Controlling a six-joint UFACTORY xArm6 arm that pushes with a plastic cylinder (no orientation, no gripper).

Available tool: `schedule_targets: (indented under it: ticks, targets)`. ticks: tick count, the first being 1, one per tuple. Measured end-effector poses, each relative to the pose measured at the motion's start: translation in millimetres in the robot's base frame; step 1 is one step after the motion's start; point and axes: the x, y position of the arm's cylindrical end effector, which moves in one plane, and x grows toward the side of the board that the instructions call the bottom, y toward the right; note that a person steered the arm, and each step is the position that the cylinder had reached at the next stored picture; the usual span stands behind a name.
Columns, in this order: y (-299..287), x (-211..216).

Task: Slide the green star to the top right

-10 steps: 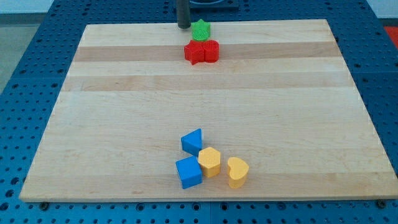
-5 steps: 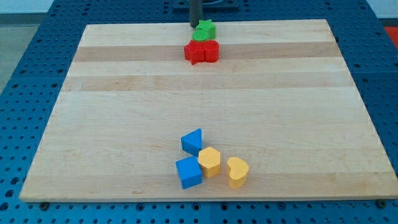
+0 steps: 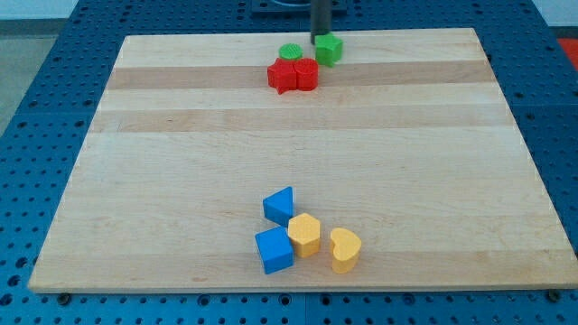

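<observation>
Camera view: a pale wooden board (image 3: pixel 181 135) lies on a blue perforated table (image 3: pixel 36 108).
My tip: the dark rod comes down at the view's top, and my tip (image 3: pixel 320 36) sits at the upper left edge of the green star, touching it or nearly so.
Jaws: the arm ends in a plain rod, so there is no opening or grip to tell of.
Green star: the green star (image 3: pixel 329 49) is near the board's top edge, a little right of the middle and well short of the top right corner.
Green round block: a green round block (image 3: pixel 290 52) lies just left of the star, apart from it and touching the top of the red pair.
Red blocks: a red star (image 3: pixel 283 76) and a red block (image 3: pixel 306 74) of unclear shape sit pressed side by side, below the round block.
Bottom cluster: a blue triangular block (image 3: pixel 280 205), a blue cube (image 3: pixel 274 250), a yellow hexagonal block (image 3: pixel 304 235) and a yellow heart (image 3: pixel 345 249) are huddled close together near the view's bottom, well apart from my tip.
</observation>
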Motion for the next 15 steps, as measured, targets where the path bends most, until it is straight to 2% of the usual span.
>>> schedule_targets:
  ticks: [1, 2, 4, 6, 7, 8, 12, 15]
  targets:
    - [53.1, -0.2]
    - [67.5, -4.7]
    - [17.8, -19.9]
    - [-79.4, -20.6]
    - [-79.1, 11.4]
    - [-73.6, 15.9]
    - [-8.3, 46.8]
    - [114.4, 46.8]
